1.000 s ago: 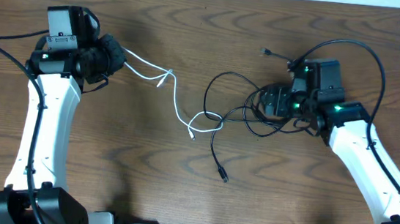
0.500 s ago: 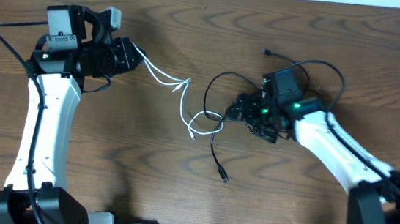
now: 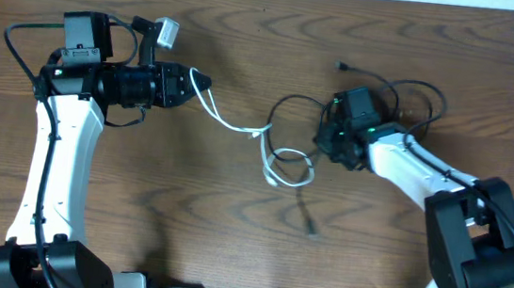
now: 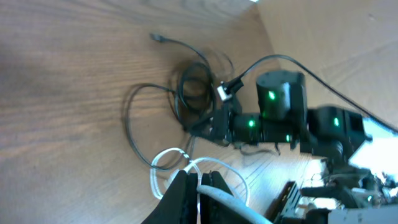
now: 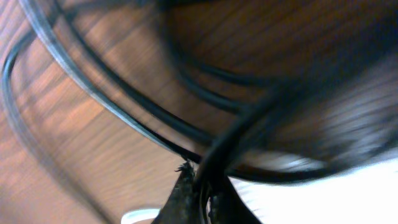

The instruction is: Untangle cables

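The left pincer (image 3: 198, 84) is clenched partway along the white cable (image 3: 230, 124), which runs in a shallow curve across the desk (image 3: 249, 30) to a small loop lying among the black cable's coils near the middle. The right pincer (image 3: 323, 143) is clenched too; its wrist view shows the tips nipped on a black strand with more black strands crossing close behind. That fits a pull-apart hold: each arm grips a different colour at opposite sides of the knot, so drawing them away from each other should slide the white loop out of the black coils. The white line is not yet taut, which suggests the separating pull has hardly begun. One black plug (image 3: 342, 67) lies free toward the far edge, and a black tail (image 3: 310, 225), blurred, trails toward the near edge. No box, tray or other container is in view; the cables rest directly on the bare wood.
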